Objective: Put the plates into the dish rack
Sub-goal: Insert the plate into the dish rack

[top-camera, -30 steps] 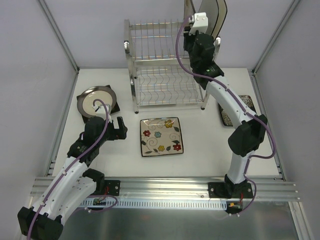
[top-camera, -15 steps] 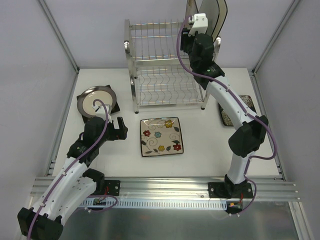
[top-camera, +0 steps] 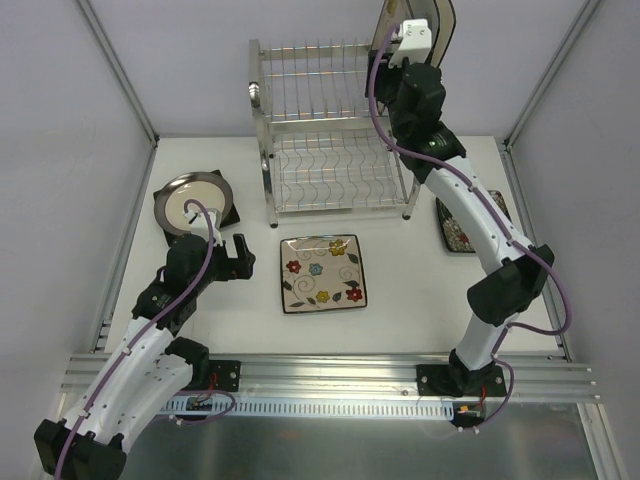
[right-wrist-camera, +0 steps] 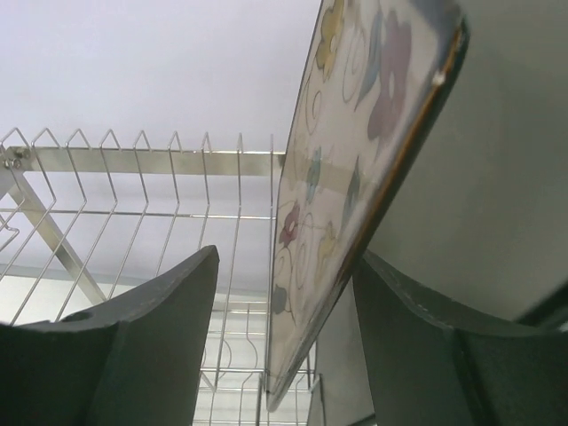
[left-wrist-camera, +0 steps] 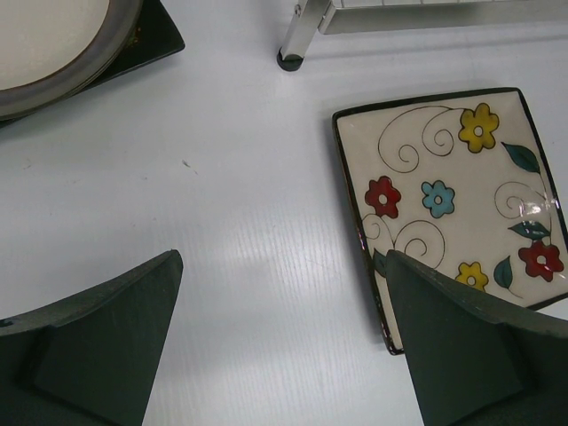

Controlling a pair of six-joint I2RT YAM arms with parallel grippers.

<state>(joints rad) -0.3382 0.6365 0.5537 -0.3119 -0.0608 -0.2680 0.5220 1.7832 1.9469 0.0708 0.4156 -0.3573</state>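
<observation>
The right tool [right-wrist-camera: 286, 257] is open around a flower plate [right-wrist-camera: 355, 115] that stands on its edge at the right end of the top shelf of the rack [right-wrist-camera: 133, 177]. One side may touch the plate's back, but that is hard to see. The left tool [left-wrist-camera: 282, 257] is wide open over the counter [left-wrist-camera: 222, 177], between a round plate [left-wrist-camera: 44, 44] and a second flower plate [left-wrist-camera: 453, 204] lying flat, face up.

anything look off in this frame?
Mild: the floral plate at the right end of the dish rack's top tier leans sideways toward the dark plate beside it, rather than standing straight. The right gripper straddles it, jaws parted. Nothing spilled or broken.
</observation>
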